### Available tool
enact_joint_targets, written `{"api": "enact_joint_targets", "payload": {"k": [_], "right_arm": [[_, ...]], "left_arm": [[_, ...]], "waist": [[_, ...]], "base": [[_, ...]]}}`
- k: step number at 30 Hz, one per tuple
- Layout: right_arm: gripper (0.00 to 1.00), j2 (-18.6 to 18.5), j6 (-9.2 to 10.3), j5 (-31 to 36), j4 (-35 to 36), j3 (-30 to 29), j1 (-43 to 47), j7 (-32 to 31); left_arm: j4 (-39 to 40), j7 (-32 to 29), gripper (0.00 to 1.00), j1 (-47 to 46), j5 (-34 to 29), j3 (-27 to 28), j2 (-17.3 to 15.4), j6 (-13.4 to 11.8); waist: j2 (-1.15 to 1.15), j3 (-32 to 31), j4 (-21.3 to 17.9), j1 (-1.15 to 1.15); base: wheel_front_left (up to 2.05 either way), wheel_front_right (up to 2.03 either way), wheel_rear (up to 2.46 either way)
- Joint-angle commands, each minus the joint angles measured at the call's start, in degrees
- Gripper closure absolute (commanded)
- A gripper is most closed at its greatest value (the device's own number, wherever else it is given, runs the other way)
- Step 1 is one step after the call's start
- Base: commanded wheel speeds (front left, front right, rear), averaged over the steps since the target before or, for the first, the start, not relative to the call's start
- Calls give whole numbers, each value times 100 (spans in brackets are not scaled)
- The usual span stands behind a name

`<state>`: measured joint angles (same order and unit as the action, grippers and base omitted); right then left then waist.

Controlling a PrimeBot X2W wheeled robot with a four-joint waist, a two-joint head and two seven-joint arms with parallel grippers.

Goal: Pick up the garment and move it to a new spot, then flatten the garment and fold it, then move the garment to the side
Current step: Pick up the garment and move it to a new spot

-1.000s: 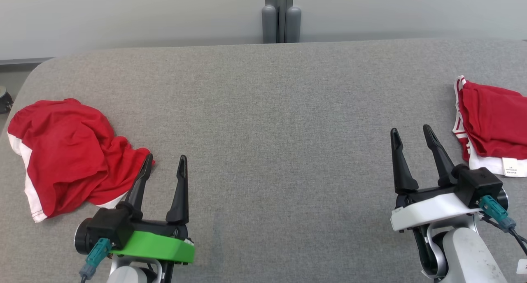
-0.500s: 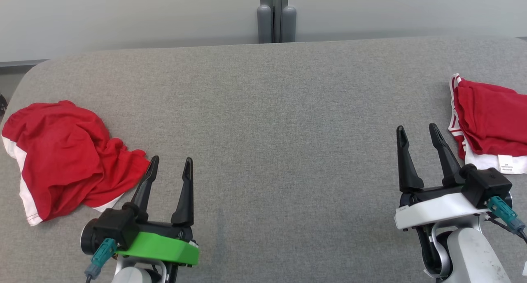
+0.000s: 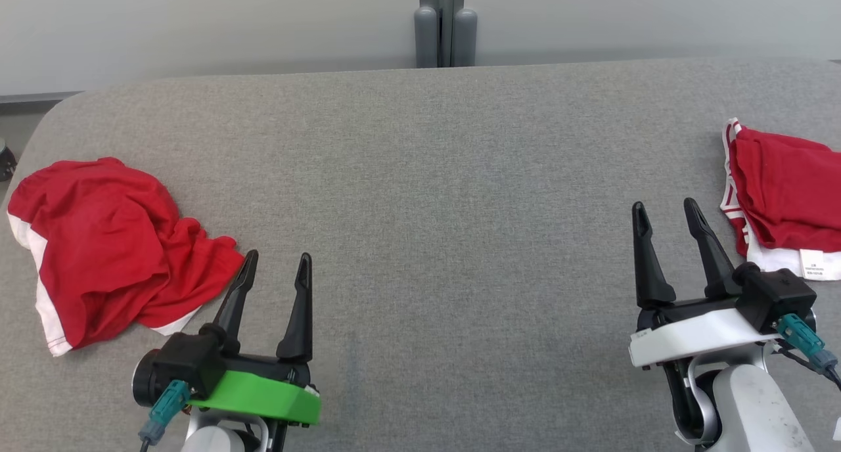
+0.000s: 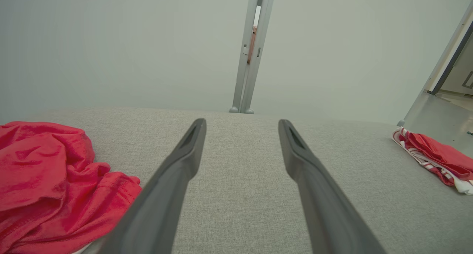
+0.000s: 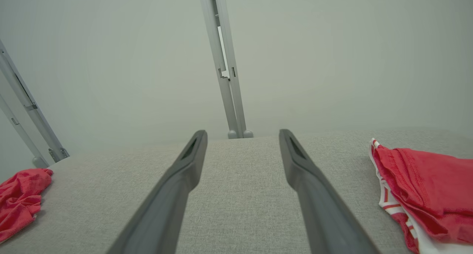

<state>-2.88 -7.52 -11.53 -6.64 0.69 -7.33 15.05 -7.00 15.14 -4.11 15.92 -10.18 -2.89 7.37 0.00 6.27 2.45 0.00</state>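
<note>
Starting on the pick-up, with the crumpled red garment with white side trim [image 3: 112, 242] heaped at the left end of the grey fabric-covered table [image 3: 427, 176], just beside the left gripper on its green mount [image 3: 278, 257]. Holding nothing in that gripper, jaws spread wide, outer fingertip [image 3: 250, 263] well above the table and clear of the nearest red fold. Holding nothing in the right gripper on its white mount [image 3: 663, 205] either, jaws equally wide, near a second red garment with red-and-white striped trim and a white label [image 3: 782, 202], folded flat at the right edge and seemingly not the one to fetch.

To pick well: swing the left gripper over the heap, come down on a raised ridge of cloth rather than a flat patch, and close on one thick fold to lift the whole piece instead of sliding a single layer out. Keep any push directed inward, with part of the heap close to the rounded left corner and liable to slip off. Lift clear of the surface before carrying toward the bare middle, leaving room there for spreading flat.

Underneath, a matte woven grey covering, probably grippy enough to drag at cloth. Beyond the far edge, a plain pale wall [image 3: 197, 25] split by a grey metal post [image 3: 445, 25]
</note>
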Motion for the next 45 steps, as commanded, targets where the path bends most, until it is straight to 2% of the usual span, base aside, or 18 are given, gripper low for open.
{"api": "enact_joint_targets", "payload": {"k": [1, 9, 26, 33, 39, 45], "right_arm": [[0, -3, 6, -60, -7, 26, 68, 17], [0, -3, 6, -81, -124, 392, 49, 16], [0, -6, 6, -227, -507, 1095, -36, 17], [0, -8, 6, -247, -622, 1180, -117, 17], [0, -9, 6, -342, -700, 1273, -81, 17], [0, -8, 6, -345, -752, 1322, -96, 17]], "left_arm": [[3, -3, 0, -48, 16, 16, -2, 2], [-7, -2, 0, -103, 30, 168, -3, -28], [-46, -2, 0, 6, 49, 382, -5, -90], [2, -3, 0, 108, 17, 464, -4, -108], [-7, -2, 0, 142, -14, 543, -4, -87], [8, -3, 0, 137, -17, 618, -4, -75]], "waist": [[0, 12, 53, 0], [0, 48, 394, 0], [0, -94, 1748, 0], [0, -176, 2202, 0], [0, -177, 2411, 0], [0, -175, 2433, 0]], "base": [[0, 0, 0], [0, 0, 0], [0, 0, 0], [0, 0, 0], [0, 0, 0], [0, 0, 0]]}}
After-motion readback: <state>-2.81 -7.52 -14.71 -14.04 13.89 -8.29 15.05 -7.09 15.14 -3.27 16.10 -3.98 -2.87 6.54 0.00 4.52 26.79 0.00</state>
